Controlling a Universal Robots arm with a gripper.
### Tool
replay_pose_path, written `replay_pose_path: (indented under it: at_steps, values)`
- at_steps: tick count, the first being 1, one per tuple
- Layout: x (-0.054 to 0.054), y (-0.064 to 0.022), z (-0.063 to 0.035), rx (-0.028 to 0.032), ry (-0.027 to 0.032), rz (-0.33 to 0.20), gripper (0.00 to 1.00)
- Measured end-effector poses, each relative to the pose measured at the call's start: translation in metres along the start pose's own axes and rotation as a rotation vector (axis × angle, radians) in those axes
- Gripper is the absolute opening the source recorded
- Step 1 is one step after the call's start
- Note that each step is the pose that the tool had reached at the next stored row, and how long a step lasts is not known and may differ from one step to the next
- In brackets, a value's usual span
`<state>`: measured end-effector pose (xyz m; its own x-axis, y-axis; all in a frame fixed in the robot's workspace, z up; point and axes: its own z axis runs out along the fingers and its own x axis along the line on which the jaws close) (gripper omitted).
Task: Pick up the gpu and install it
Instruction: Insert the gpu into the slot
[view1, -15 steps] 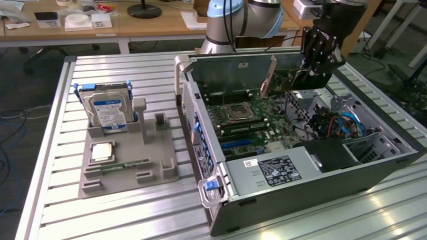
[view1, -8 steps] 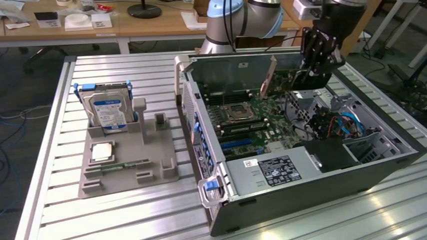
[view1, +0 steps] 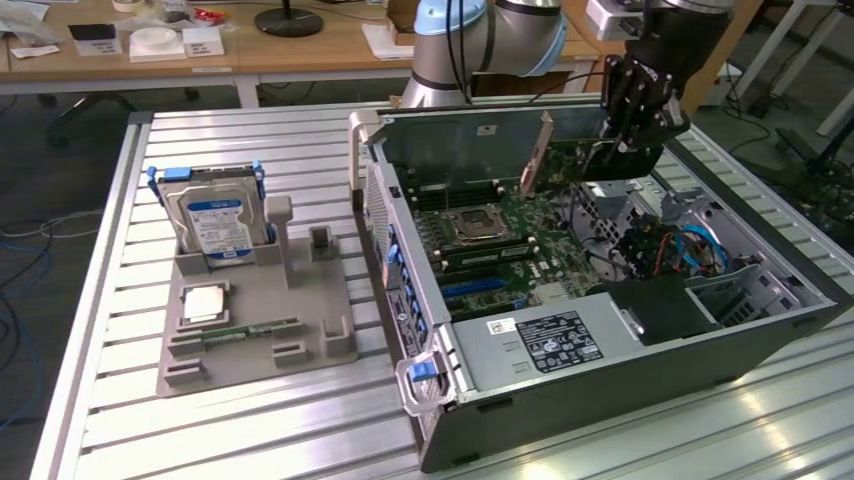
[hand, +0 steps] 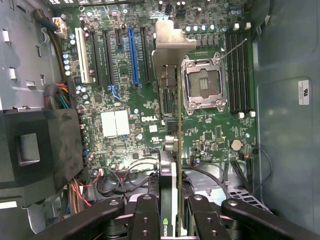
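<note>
The gpu is a thin black card with a silver end bracket, seen edge-on in the wrist view. My gripper is shut on it, one black finger on each side of the card. It hangs above the green motherboard, between the expansion slots and the processor socket, and clear of the blue slot. In the exterior view the gripper holds the gpu over the back of the open computer case.
A grey parts holder stands on the slatted table at the exterior view's left. It carries a silver hard drive upright and a green memory stick. Cables and a black shroud crowd the case interior.
</note>
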<state>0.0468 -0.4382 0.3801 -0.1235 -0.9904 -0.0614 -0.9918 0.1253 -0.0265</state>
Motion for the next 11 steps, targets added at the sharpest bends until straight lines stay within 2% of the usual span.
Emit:
replay_pose_path:
  at_steps: [6,11]
  values:
    - [0.0002,0.0001,0.0023,0.0000,0.0002,0.000,0.27]
    - [0.0009,0.0052,0.0028,0.0001,0.0000,0.000,0.27]
